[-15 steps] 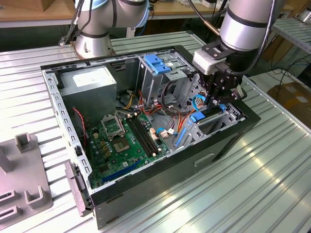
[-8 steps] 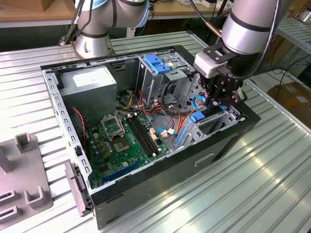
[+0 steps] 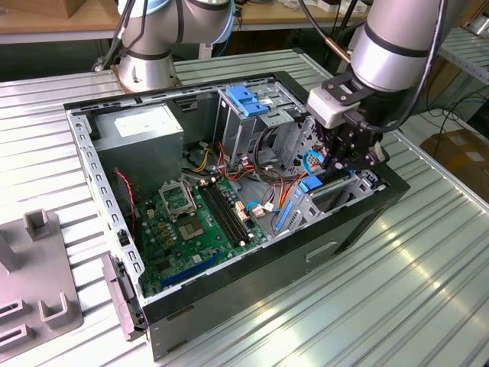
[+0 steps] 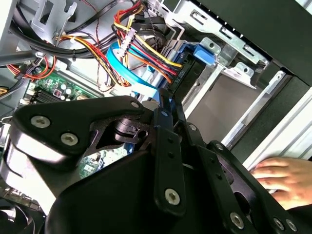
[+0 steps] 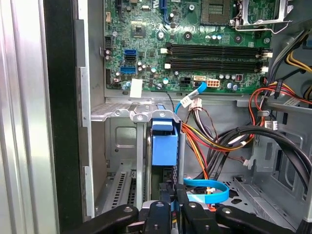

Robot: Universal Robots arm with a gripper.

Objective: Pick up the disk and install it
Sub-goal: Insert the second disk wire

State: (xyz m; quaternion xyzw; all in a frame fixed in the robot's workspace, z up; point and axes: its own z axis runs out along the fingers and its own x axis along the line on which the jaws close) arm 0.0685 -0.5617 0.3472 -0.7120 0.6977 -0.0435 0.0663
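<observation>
1. Exterior view: an open computer case [image 3: 229, 321] lies on its side on a ribbed metal table [image 3: 428, 290]. A green motherboard [image 3: 191, 229] covers its floor, and a grey power supply box [image 3: 141, 134] fills the far corner toward the exterior view's left.
2. At the case's end toward the exterior view's right, the arm's gripper [image 3: 345, 157] reaches down into the drive bay, just above the blue-railed disk [image 3: 309, 186] standing on edge in the bay.
3. A metal drive cage with a blue latch [image 3: 246, 99] stands on the far side of the gripper, well apart from it.
4. First wrist view, looking down past the fingers [image 5: 157, 214]: the disk [image 5: 164, 144] sits upright in its slot in the bay, directly beyond the fingertips, which stand close on either side of its near edge. Whether they are pressing on it I cannot tell.
5. A looped blue data cable [image 5: 207, 191] lies just beside the fingers there.
6. Second wrist view adds a person's hand [image 4: 280, 180] resting on the table outside the case wall, plus the bundle of coloured power wires [image 4: 141, 44] beside the disk's blue rail [image 4: 202, 53].
</observation>
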